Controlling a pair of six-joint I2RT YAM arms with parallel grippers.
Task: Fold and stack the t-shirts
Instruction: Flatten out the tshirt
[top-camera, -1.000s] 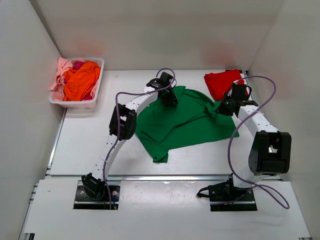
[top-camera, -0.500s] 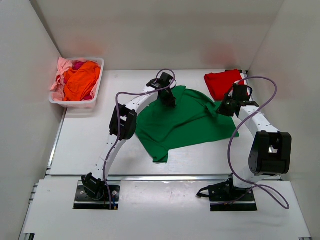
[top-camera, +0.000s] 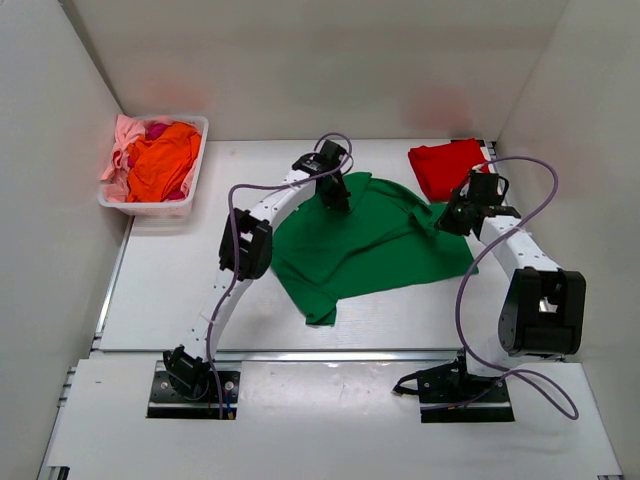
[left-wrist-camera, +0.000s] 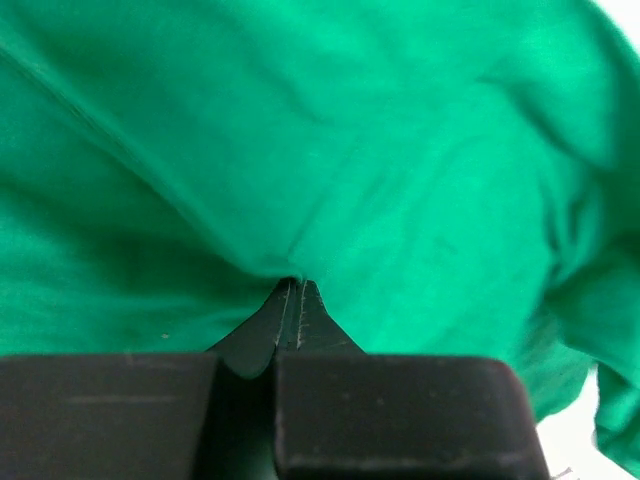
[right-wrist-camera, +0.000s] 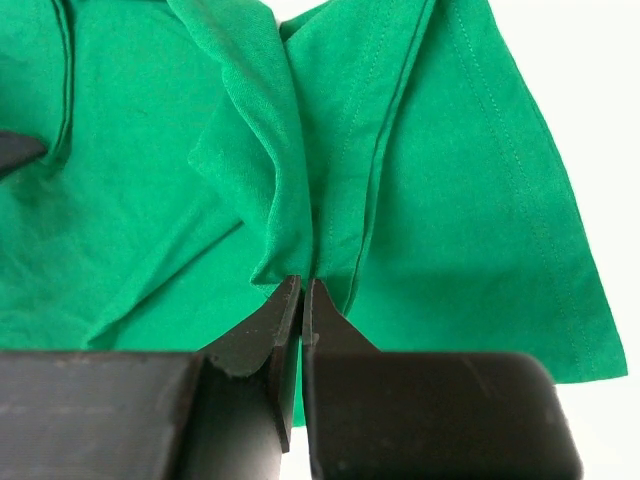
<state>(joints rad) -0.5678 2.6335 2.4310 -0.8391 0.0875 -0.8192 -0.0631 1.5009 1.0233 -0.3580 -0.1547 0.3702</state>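
Since a second ago the right arm has eased a little outward, its elbow shifting to its own right. The left arm has barely stirred, and the cloth lies much as it did. The right gripper (right-wrist-camera: 301, 287) has its fingers pressed together on a bunched fold of the green t-shirt (top-camera: 365, 245), whose cloth rises in pleats just ahead of the tips. The left gripper (left-wrist-camera: 290, 287) is likewise closed, on a small pucker near the shirt's far edge. Between the two grippers the shirt lies spread and rumpled on the table (top-camera: 165, 290), one corner trailing toward the arm bases. Near the right gripper, on its far side, sits the red t-shirt (top-camera: 440, 165). Well off to the left gripper's outer side, the basket (top-camera: 196, 205) holds more shirts, an orange t-shirt (top-camera: 165, 165) uppermost.

The cloth looks light and limp. It will probably sag and drag wherever it is unsupported, so hems, shoulders or corners seem the best holds, taken with both grippers at once. The wrist views show the pinches and the stitching. Only the overhead view shows the shirt's whole outline, the red shirt and the basket.
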